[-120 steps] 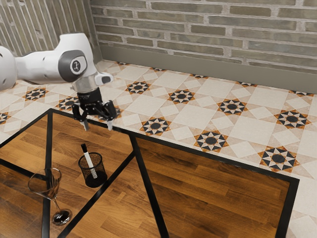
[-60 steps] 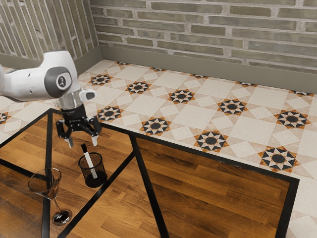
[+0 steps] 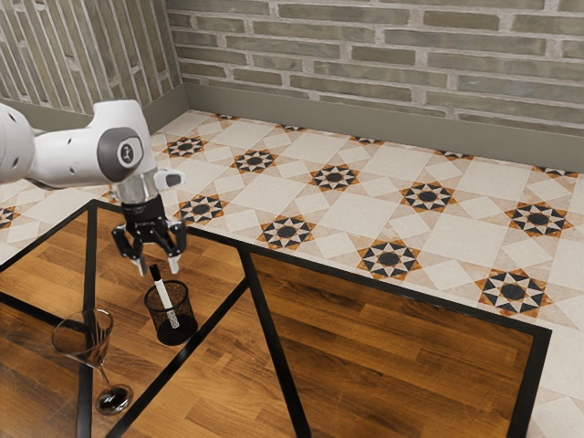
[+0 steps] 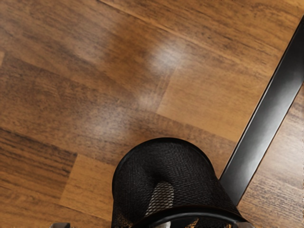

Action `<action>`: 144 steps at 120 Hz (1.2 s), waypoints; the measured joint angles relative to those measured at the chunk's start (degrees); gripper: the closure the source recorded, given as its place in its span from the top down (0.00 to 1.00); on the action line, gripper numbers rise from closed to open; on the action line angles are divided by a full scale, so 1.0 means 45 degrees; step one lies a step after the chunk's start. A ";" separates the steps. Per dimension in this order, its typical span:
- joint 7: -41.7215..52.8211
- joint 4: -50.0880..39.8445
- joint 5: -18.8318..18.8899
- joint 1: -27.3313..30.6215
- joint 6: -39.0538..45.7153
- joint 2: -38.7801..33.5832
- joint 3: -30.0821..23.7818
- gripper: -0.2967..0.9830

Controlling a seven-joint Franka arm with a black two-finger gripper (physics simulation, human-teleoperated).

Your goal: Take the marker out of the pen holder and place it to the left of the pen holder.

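The marker (image 3: 164, 297) stands in the black mesh pen holder (image 3: 183, 319), its black cap (image 3: 155, 273) up and clear of the rim, its white body running down inside. Its long axis is steep but not plumb: in the exterior view the capped end leans toward that view's left, and the lower end slants down toward that view's right. In the wrist view, a pale length of it shows through the mesh.

The gripper (image 3: 159, 268) points down above the holder, its 2 fingers apart, with nothing clamped between them. In the exterior view the cap appears between the 2 fingertips (how they line up in depth, I cannot tell).

The holder is upright on the wooden table (image 3: 392, 342), just beside 1 of the black strips (image 3: 219, 313) that cross the top. A stemmed glass (image 3: 114, 399) stands upright near it, toward the exterior view's left and closer to that camera. Beyond the table are a floor of star-patterned tiles (image 3: 379, 205) and a brick wall (image 3: 365, 59).
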 joint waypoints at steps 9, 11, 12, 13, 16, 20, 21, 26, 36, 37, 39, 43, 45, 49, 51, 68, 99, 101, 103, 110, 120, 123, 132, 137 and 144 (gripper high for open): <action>0.0017 -0.0021 0.0007 -0.0009 -0.0086 -0.0068 -0.0011 0.49; 0.0022 -0.0023 0.0008 -0.0010 -0.0117 -0.0076 -0.0010 0.47; 0.0024 -0.0024 0.0009 -0.0011 -0.0132 -0.0077 -0.0009 0.46; 0.0026 -0.0025 0.0009 -0.0011 -0.0146 -0.0078 -0.0007 0.46; 0.0033 -0.0027 0.0011 -0.0006 -0.0186 -0.0081 -0.0006 0.43; 0.0040 -0.0028 0.0012 -0.0002 -0.0232 -0.0083 -0.0003 0.40; 0.0042 -0.0029 0.0012 -0.0001 -0.0243 -0.0083 -0.0002 0.39; 0.0050 -0.0029 0.0014 0.0002 -0.0289 -0.0084 0.0000 0.35; 0.0065 -0.0030 0.0011 0.0003 -0.0357 -0.0085 -0.0010 0.28; 0.0067 -0.0027 0.0010 0.0003 -0.0363 -0.0087 -0.0011 0.27; 0.0070 -0.0020 0.0008 0.0002 -0.0374 -0.0092 -0.0013 0.26; 0.0073 -0.0004 0.0005 0.0002 -0.0393 -0.0098 -0.0016 0.24; 0.0073 0.0013 0.0006 0.0002 -0.0407 -0.0100 -0.0016 0.24; 0.0073 0.0045 0.0011 0.0000 -0.0453 -0.0105 -0.0017 0.23; 0.0071 0.0059 0.0017 -0.0003 -0.0488 -0.0118 -0.0018 0.22; 0.0027 0.1372 0.0162 -0.0018 -0.1717 -0.0865 -0.0046 0.19; 0.0011 0.4916 0.1663 -0.0031 -0.5284 -0.0622 0.0302 0.16; 0.0015 0.5119 0.1786 -0.0026 -0.5503 -0.0488 0.0408 0.16; 0.0020 0.5336 0.1916 -0.0015 -0.5734 -0.0333 0.0517 0.16; 0.0036 0.5876 0.2414 0.0018 -0.6469 0.0119 0.0776 0.16; 0.0064 0.6082 0.3254 0.0030 -0.7485 0.0812 0.1124 0.16; 0.0073 0.6101 0.3515 0.0033 -0.7763 0.1080 0.1170 0.16; 0.0083 0.6133 0.4077 0.0035 -0.8604 0.1815 0.1281 0.16; 0.0084 0.6151 0.4286 0.0039 -0.9079 0.2286 0.1336 0.15; 0.0093 0.6235 0.4555 0.0055 -0.9610 0.3243 0.1391 0.15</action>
